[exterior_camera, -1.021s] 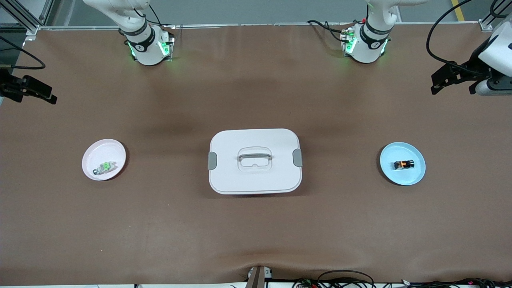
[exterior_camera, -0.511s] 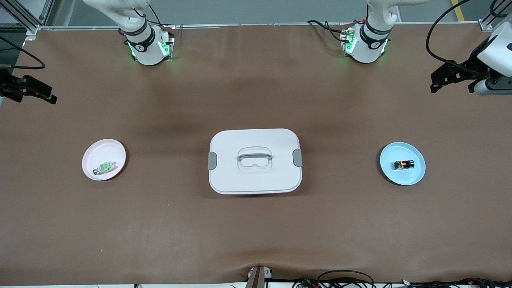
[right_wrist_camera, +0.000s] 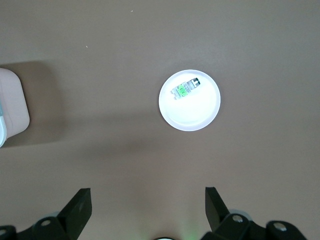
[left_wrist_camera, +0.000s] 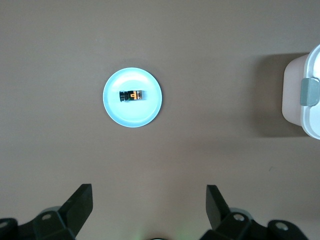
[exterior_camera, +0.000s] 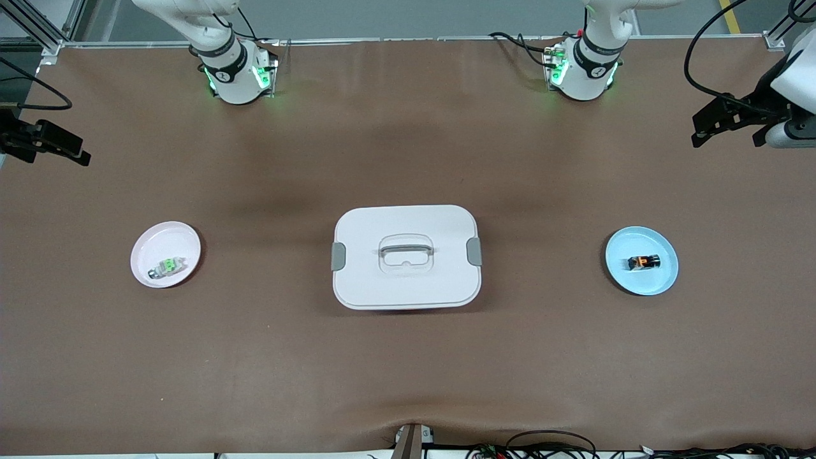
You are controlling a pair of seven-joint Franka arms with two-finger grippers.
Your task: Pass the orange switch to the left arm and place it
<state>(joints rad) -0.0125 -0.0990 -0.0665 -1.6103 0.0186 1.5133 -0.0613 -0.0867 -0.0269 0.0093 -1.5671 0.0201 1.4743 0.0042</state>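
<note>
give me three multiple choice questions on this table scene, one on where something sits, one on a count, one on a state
1. Where is the tiny black switch with orange markings?
A. on the round pale blue plate
B. on the large white lidded box
C. on the bare brown table

2. How many round plates are on the table?
A. one
B. two
C. three

3. What state is the left claw in?
A. shut on the switch
B. shut and empty
C. open and empty

Answers:
1. A, the switch lies inside the blue plate toward the left arm's end.
2. B, the blue plate plus a round pale pink plate holding a clear switch with green markings.
3. C, its fingers stand wide apart over bare table.
</note>
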